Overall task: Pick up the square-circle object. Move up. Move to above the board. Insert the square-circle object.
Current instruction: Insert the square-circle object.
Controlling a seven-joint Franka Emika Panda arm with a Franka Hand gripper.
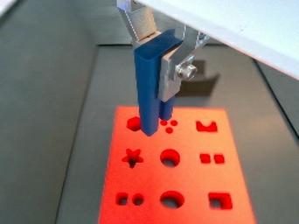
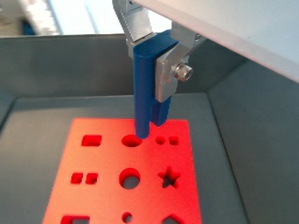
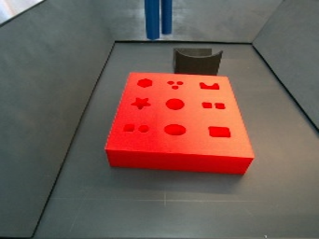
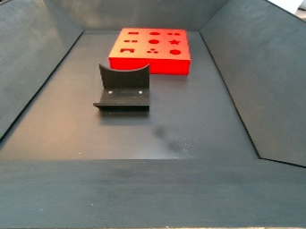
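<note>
My gripper [image 1: 162,77] is shut on the square-circle object [image 1: 149,87], a slim blue peg that hangs upright between the silver fingers [image 1: 170,80]. Both wrist views show it, the gripper [image 2: 159,77] holding the peg [image 2: 145,87] high over the board [image 1: 187,179]. The board [image 2: 105,162] is a flat red-orange block with shaped holes. The peg's lower end lines up over about the middle of the board. In a side view only the peg [image 3: 155,19] shows, at the frame's top, well above the board [image 3: 200,149]. The board also shows far back [image 4: 149,61].
A dark grey curved fixture [image 3: 196,61] stands on the floor just beyond the board's far end; it also shows in a side view [image 4: 122,89]. Grey sloping bin walls [image 3: 75,56] enclose the floor.
</note>
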